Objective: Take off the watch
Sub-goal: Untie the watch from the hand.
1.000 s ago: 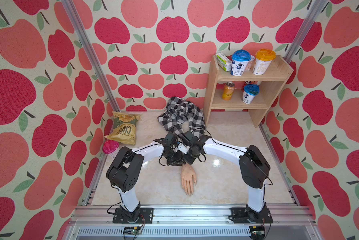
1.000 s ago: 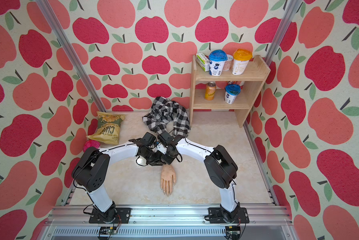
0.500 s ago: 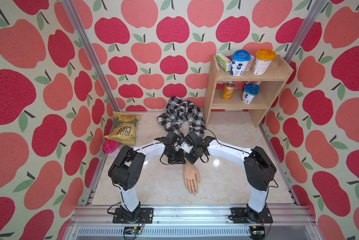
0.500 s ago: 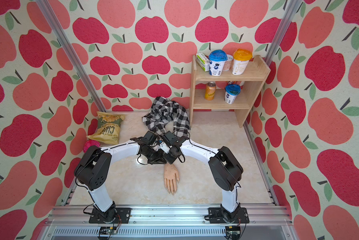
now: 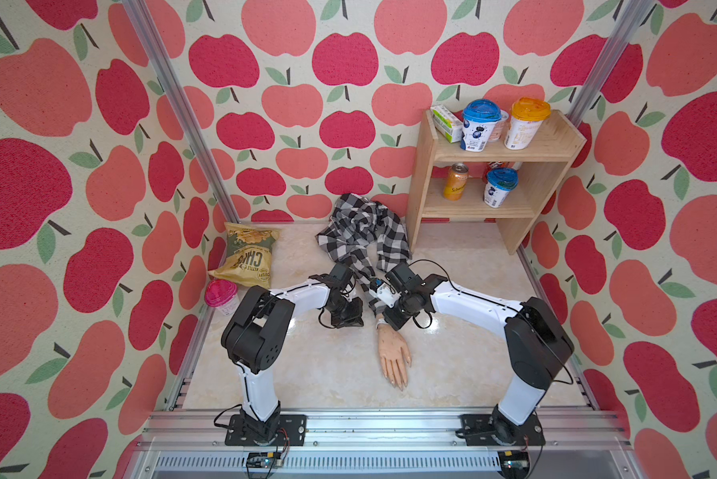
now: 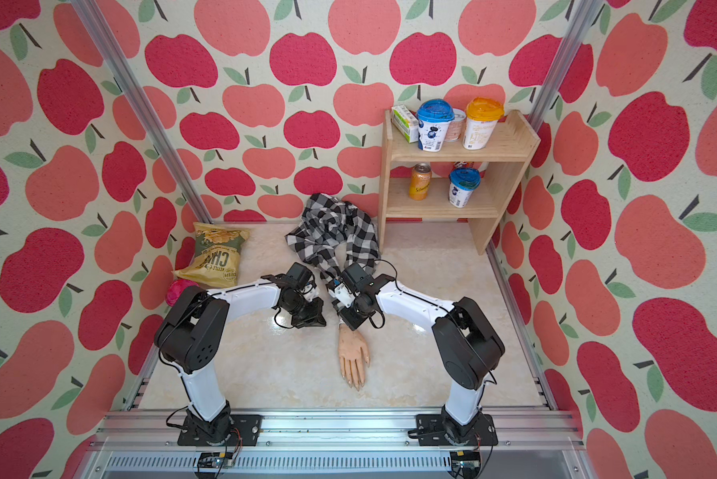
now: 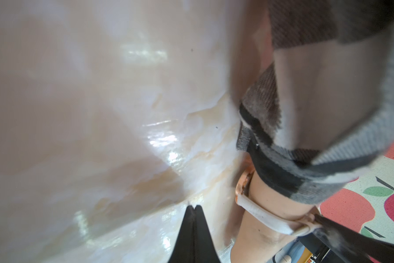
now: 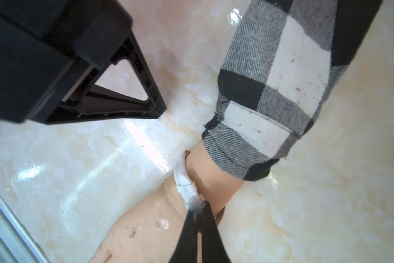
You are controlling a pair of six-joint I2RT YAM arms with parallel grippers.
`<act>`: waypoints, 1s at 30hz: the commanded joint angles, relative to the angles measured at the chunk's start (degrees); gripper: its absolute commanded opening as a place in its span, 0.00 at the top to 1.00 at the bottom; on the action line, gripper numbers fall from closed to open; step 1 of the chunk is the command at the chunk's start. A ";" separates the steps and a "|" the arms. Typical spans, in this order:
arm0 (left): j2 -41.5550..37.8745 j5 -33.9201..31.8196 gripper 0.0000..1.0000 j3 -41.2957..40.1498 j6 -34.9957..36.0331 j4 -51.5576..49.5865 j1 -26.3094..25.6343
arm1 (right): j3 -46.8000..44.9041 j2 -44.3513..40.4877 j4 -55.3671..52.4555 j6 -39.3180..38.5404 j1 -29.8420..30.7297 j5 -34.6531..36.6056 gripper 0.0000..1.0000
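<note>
Two clenched tools. Right gripper (image 8: pixel 197 210) pinching thin white strap of small rose-gold-rimmed wristwatch (image 7: pixel 255 206), wrapped round wrist of beige plastic mannequin hand (image 5: pixel 394 352), just below black-and-white checked fabric sleeve (image 8: pixel 271 91). Left gripper (image 7: pixel 193 208) empty, tips pressed together over glossy cream marble tabletop (image 7: pixel 100 136), near wristwatch, apart from it.

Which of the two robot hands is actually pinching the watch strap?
The right hand, shut on the watch strap; the left hand is shut empty beside the mannequin wrist.
</note>
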 commanded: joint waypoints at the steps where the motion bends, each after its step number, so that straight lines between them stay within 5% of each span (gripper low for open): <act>1: -1.72 -0.88 0.92 -0.60 2.46 0.75 -0.34 | -0.62 -1.19 -1.33 1.63 -0.09 -2.82 1.00; 8: -6.41 -4.48 0.38 0.57 11.58 -0.83 -3.47 | -0.62 -0.70 -1.10 2.68 -3.79 -14.00 1.00; 14: -7.18 -4.17 0.36 -0.13 14.63 1.07 -4.75 | -0.46 1.51 -0.64 3.17 -5.02 -18.16 1.00; 20: -4.70 -1.22 0.54 0.59 10.91 4.42 -5.12 | -2.16 1.50 0.79 4.45 -5.66 -18.48 1.00; 30: -0.48 -8.06 0.46 3.82 16.67 1.69 -11.46 | -4.87 2.02 2.30 5.80 -9.02 -20.68 1.00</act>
